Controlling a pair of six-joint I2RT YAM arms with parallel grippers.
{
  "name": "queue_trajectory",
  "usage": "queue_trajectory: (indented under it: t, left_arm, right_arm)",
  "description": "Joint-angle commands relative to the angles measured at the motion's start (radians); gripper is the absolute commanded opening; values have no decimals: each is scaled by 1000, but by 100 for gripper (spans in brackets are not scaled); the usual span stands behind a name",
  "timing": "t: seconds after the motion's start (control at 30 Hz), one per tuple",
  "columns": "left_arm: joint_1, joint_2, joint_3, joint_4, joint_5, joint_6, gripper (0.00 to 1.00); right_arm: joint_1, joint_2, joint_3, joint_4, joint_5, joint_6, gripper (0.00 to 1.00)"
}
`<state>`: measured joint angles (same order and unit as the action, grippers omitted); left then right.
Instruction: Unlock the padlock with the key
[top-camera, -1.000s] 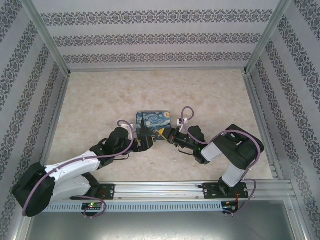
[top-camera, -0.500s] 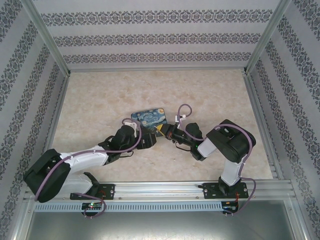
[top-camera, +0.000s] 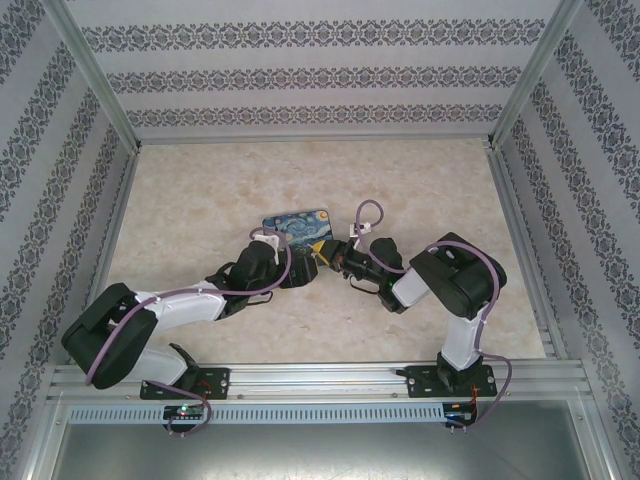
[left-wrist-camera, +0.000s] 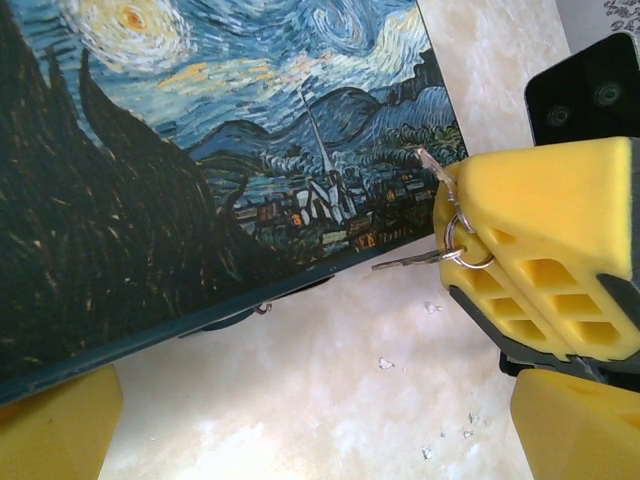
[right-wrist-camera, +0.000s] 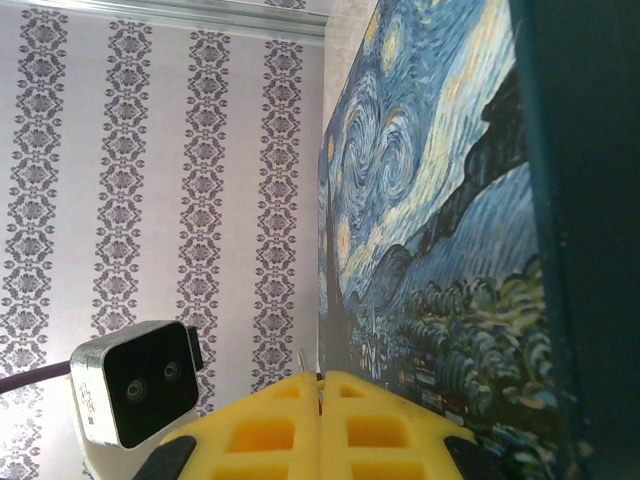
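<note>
Pinching a small silvery key (left-wrist-camera: 405, 263) by its thin wire ring (left-wrist-camera: 447, 230) in the right gripper (right-wrist-camera: 320, 380), yellow ribbed fingers (right-wrist-camera: 270, 405) pressed fully together, probably for leaving the blade free to aim. Pointing that blade toward the near edge of the square tin box (left-wrist-camera: 250, 150) painted with blue-and-yellow swirls, just beside it. Hovering the left gripper (left-wrist-camera: 315, 425) low over the cream marbled tabletop (left-wrist-camera: 330, 335) with jaws spread wide and clasping nothing, one yellow pad (left-wrist-camera: 55, 420) sitting at the tin's near edge, seemingly for bracing the box against sliding under the key's push. Placing the tiny padlock (left-wrist-camera: 262, 309) only tentatively: a small silvery hook and dark lump tucked under that near edge, hanging off the tin's front, too shadowed for telling colour. Judging the key as not yet seated in any keyhole.
</note>
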<state>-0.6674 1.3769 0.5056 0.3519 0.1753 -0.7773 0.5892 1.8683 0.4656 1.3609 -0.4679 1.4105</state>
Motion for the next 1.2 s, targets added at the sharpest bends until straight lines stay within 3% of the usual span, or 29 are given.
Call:
queue_trajectory:
  t: [0.0,0.23,0.5,0.77,1.17]
  left_arm:
    - [8,-57,-13,38,17,50,100]
    - [6,-87,-47,1,75,119,99]
    - [-16,40,-26,64,76,177,96]
    - [-64,166,3,144,-23,263,92]
    - [-99,232,-6,221,-203,352,90]
  right_arm:
    - [-18,-52,19,12,-30,17,0]
    - [-34,-68,79,-49,-51,20,0]
    - [-43,-3,125,-62,-35,33,0]
    - [-50,20,145,-127,-23,21,0]
    - [-51,51,139,-161,-20,21,0]
